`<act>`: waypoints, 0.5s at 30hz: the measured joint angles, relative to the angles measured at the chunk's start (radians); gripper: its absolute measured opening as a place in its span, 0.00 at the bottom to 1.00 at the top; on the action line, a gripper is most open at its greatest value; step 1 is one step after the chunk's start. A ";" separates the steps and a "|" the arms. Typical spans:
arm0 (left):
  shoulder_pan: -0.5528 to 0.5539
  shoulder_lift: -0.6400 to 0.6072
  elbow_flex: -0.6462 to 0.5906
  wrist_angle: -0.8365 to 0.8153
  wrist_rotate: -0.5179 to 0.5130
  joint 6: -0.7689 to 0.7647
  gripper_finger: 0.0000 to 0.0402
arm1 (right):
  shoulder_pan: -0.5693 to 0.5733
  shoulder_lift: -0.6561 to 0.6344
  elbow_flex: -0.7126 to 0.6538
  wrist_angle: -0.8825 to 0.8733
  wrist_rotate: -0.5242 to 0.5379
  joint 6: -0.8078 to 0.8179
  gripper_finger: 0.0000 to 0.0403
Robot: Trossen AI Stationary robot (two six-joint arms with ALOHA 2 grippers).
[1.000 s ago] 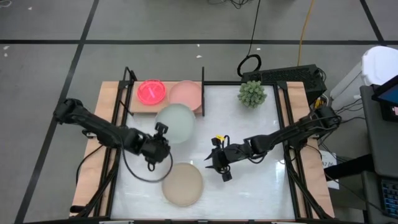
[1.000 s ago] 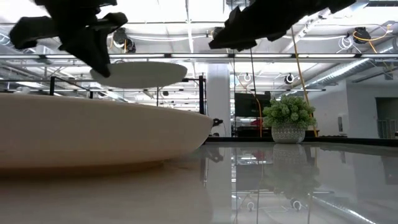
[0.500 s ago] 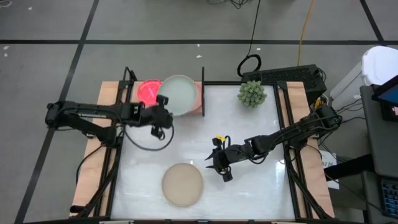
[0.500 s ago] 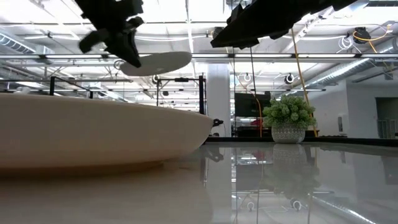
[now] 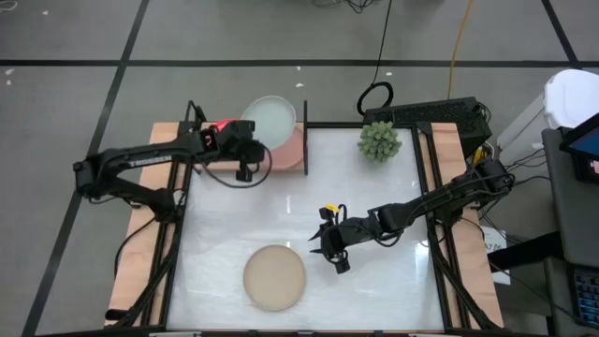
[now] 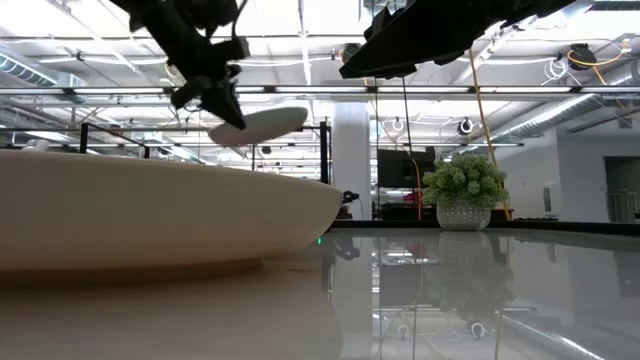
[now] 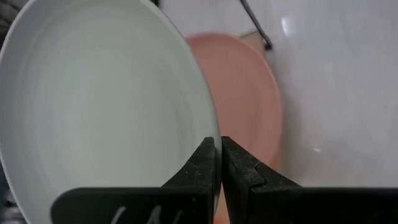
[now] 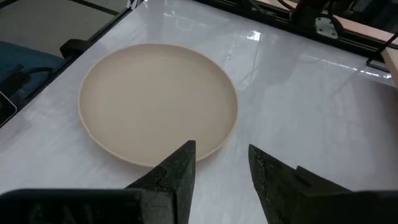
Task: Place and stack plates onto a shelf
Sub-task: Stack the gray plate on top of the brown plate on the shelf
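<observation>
Left gripper (image 5: 245,159) clamped on the rim of the grey-green plate (image 5: 270,121), jaws pinched tight on its edge; plate held in the air above the shelf (image 5: 298,165), over the pale pink plate (image 5: 292,147) that lies on the shelf board. In the left wrist view the grey-green plate (image 7: 99,106) overlaps the pale pink plate (image 7: 245,106) below it, fingertips (image 7: 208,163) meeting at the rim. Low view: plate (image 6: 258,124) tilted slightly, clear of the shelf, carried by the left gripper (image 6: 222,105)

Neon pink plate (image 5: 223,126) on the shelf, beside the pale pink plate, mostly hidden under the left arm

Beige plate (image 5: 274,277) flat on the white tabletop (image 5: 393,281), well apart from the shelf, toward the near edge

Right gripper (image 5: 332,253) hovers above the tabletop just beside the beige plate, fingers parted, holding nothing; right wrist view shows the beige plate (image 8: 158,102) ahead of its open fingers (image 8: 177,168)

Green plant (image 5: 379,140) at the far edge of the tabletop, beside the shelf end
</observation>
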 joint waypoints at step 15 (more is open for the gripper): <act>0.034 0.180 -0.002 0.079 0.055 -0.027 0.07 | 0.005 0.000 0.000 0.003 0.001 0.003 0.32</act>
